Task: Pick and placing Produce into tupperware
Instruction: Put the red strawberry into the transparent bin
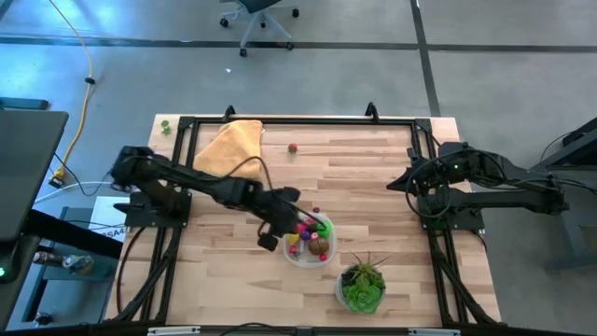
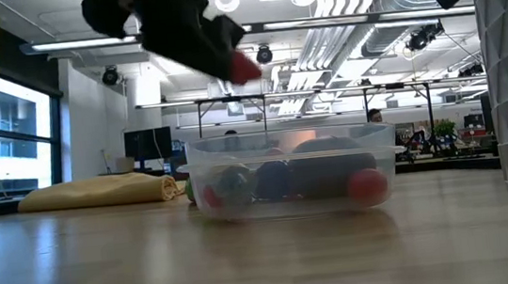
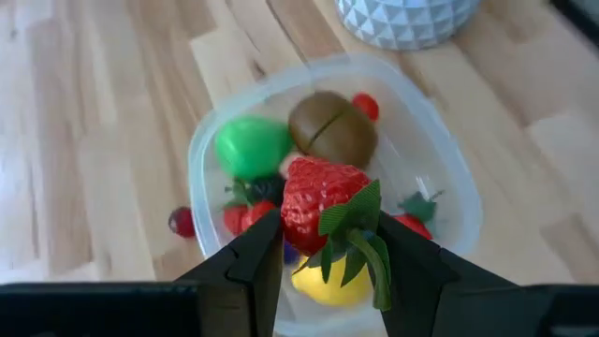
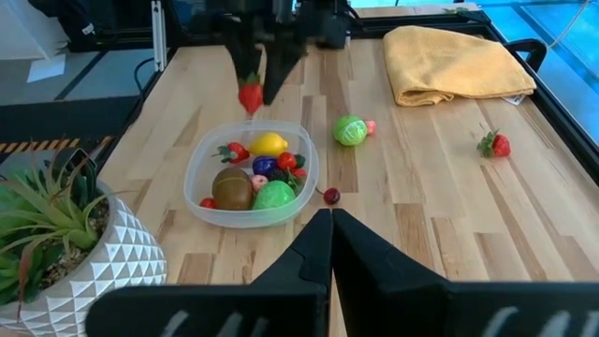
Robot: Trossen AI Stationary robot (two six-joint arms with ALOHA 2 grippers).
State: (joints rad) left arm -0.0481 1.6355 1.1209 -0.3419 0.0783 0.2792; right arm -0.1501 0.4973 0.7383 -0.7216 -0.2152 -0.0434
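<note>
Right now a red toy strawberry (image 3: pixel 321 203) with green leaves is pinched between the fingers of the left tool (image 3: pixel 323 253), which hangs just above the tupperware (image 1: pixel 309 254) without touching its rim (the low view shows clear air between them). Inside the clear round container (image 4: pixel 245 178) lie a brown piece (image 4: pixel 231 188), a bright green one (image 4: pixel 274 196), a yellow one (image 4: pixel 269 143) and several small red and purple bits. The left arm (image 1: pixel 201 185) reaches in a long slant from its base at the desk's left edge, wrist tipped downward over the container.

Just beside the tupperware sits a tiny dark red piece (image 4: pixel 331 196) on the bare wood. Farther off are a green ball (image 4: pixel 350 129), another strawberry (image 4: pixel 495 144) and a folded yellow cloth (image 4: pixel 456 60) near the far edge. A white faceted pot with a green plant (image 1: pixel 361 283) stands close to the container, toward the desk's near edge.

The right tool (image 4: pixel 329 227) has its fingers pressed together, parked at the desk's right side, well apart. Open wood (image 1: pixel 373 177) lies between it and the container.
</note>
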